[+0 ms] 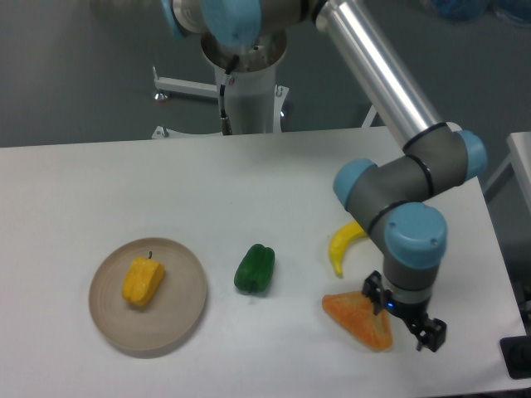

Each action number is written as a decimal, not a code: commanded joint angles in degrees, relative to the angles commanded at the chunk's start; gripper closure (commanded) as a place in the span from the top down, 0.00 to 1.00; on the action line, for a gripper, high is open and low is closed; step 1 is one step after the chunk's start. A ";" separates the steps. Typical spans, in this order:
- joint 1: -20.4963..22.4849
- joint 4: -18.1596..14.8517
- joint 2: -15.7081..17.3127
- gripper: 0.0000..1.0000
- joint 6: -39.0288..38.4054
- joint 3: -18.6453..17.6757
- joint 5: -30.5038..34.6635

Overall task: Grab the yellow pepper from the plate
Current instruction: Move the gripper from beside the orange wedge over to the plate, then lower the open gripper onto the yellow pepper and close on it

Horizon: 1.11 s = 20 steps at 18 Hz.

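yellow pepper (143,281), blocky w/ short dark stem, on plate (178,319); tool (404,318) state unclear.

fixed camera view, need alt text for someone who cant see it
A yellow pepper lies on a round tan plate at the left of a white table. The robot arm's claw hangs far to the right, over an orange wedge, with a green pepper and a banana between.
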 joint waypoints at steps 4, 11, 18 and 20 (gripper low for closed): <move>-3.42 -2.63 7.03 1.00 -12.90 -7.65 -3.51; -11.86 -2.46 14.16 1.00 -31.91 -17.76 -8.61; -19.86 -1.85 14.08 1.00 -42.03 -20.85 -9.32; -21.36 -1.85 13.91 1.00 -42.30 -21.55 -9.23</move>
